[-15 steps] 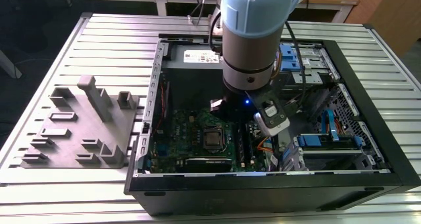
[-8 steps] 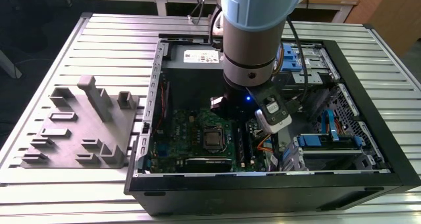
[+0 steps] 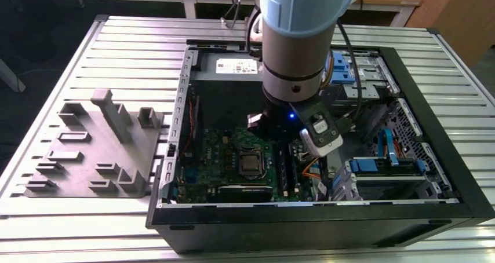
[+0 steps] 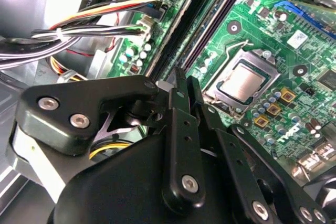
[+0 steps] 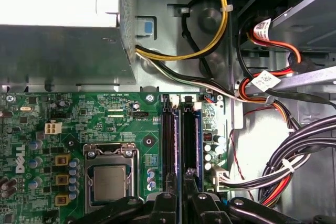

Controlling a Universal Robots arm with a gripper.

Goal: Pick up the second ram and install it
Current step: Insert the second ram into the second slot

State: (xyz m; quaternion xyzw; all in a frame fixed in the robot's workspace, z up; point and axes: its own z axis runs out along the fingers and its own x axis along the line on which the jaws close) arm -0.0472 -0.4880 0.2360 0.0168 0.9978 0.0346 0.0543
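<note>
Open PC case on slatted metal table with grey tray off to the side, gripper down over motherboard, fingers nearly closed, second ram directly beneath fingertips in the slots, long axis running away from the gripper toward the case wall.

Open computer case on a slatted table, tray beside it, arm reaching in from above.

The computer case lies on the table, with the tray of upright blocks just beside it on the exterior view's left. Inside the case, the motherboard lies flat on the floor; its processor socket sits near the middle, and the memory slots run just beside the socket. The drive bays sit on the exterior view's right. The gripper hangs directly over the slots, between socket and cables.
</note>
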